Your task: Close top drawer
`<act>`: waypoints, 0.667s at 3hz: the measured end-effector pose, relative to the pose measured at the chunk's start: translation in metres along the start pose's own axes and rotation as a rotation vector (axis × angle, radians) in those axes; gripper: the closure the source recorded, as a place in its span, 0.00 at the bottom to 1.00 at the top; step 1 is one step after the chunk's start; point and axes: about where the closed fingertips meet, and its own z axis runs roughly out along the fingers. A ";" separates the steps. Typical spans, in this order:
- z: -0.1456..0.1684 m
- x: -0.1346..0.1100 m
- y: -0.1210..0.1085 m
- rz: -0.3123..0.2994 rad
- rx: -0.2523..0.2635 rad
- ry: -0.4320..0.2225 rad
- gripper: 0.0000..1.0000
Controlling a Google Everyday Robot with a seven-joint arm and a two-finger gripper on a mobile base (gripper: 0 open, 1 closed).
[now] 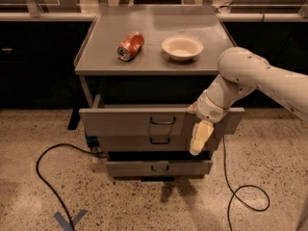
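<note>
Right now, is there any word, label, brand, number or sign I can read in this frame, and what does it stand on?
No text here can be read.
Red can, lying on its side on the table: printed, but too blurred to read.
Bowl: plain.
Top drawer: no label on its front.
Hand, hanging before the drawer's right part: no marking visible.
Blue tape mark on the floor: no writing.

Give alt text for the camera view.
The white robot arm's gripper hangs in front of the right part of the wide grey metal top drawer, which stands partly open. On the grey cabinet top lie a red can on its side and a shallow white bowl.
</note>
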 end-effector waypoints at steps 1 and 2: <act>0.000 -0.001 0.000 -0.001 0.001 -0.001 0.00; 0.004 0.006 0.007 0.016 -0.007 -0.019 0.00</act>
